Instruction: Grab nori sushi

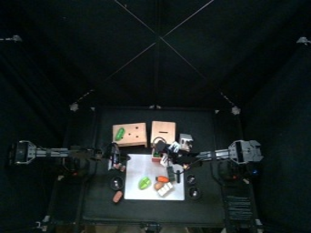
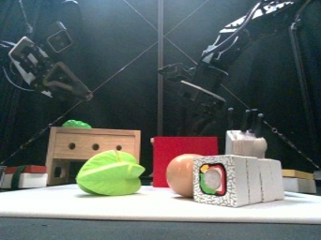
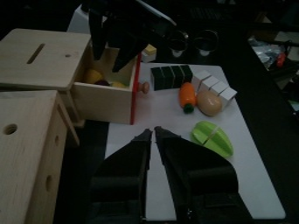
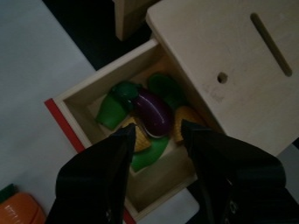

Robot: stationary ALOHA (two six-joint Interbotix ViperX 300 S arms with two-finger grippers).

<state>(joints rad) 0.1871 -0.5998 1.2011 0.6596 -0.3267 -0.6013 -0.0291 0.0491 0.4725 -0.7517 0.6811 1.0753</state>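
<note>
The nori sushi (image 3: 172, 76) is a dark green roll lying on the white board (image 3: 251, 175), beside a white rice roll (image 3: 216, 85). My left gripper (image 3: 155, 138) hovers over the near part of the board, jaws close together and empty, well short of the sushi. My right gripper (image 4: 156, 140) is open above the open drawer (image 4: 105, 96) of a wooden box, over a purple eggplant (image 4: 156, 109) and green pieces. In the front view the rice roll (image 2: 238, 178) stands in front and the nori sushi is hidden.
Two wooden boxes (image 1: 129, 134) (image 1: 165, 130) stand behind the board. A green leaf (image 2: 111, 174), a peach-coloured piece (image 2: 185, 173) and an orange piece (image 3: 187, 94) lie on the board. The right arm (image 3: 117, 44) hangs over the red-edged drawer.
</note>
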